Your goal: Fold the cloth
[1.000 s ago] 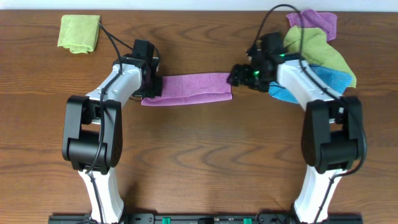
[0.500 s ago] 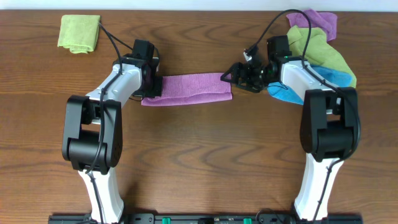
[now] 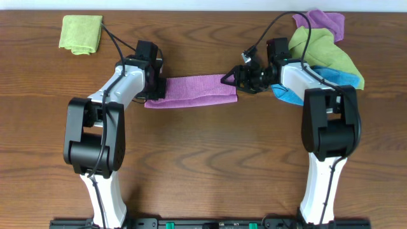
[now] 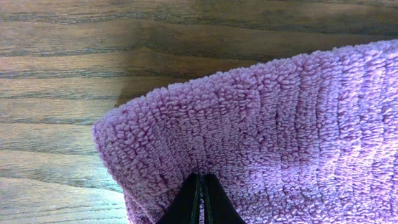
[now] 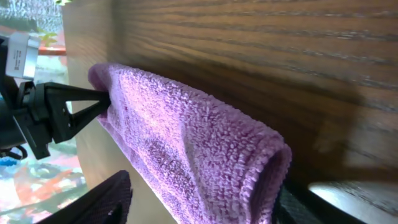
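The orchid cloth [image 3: 194, 90] lies on the wooden table as a folded strip between my two grippers. My left gripper [image 3: 154, 89] is shut on its left end; in the left wrist view the closed fingertips [image 4: 200, 179] pinch the cloth's [image 4: 280, 124] edge. My right gripper [image 3: 230, 81] is open at the strip's right end. In the right wrist view the cloth's folded end [image 5: 205, 149] sits between its two spread fingers [image 5: 106, 199], with the gripper's midpoint [image 5: 202, 208] over the cloth. The left gripper [image 5: 68, 115] shows at the far end.
A folded green cloth [image 3: 81, 34] lies at the back left. A pile of a purple cloth [image 3: 325, 22], a green cloth [image 3: 327, 49] and a blue cloth [image 3: 340, 79] lies at the back right, just behind my right arm.
My right gripper has turned and moved left, up to the cloth's right end. The left arm and the cloth have stayed put.
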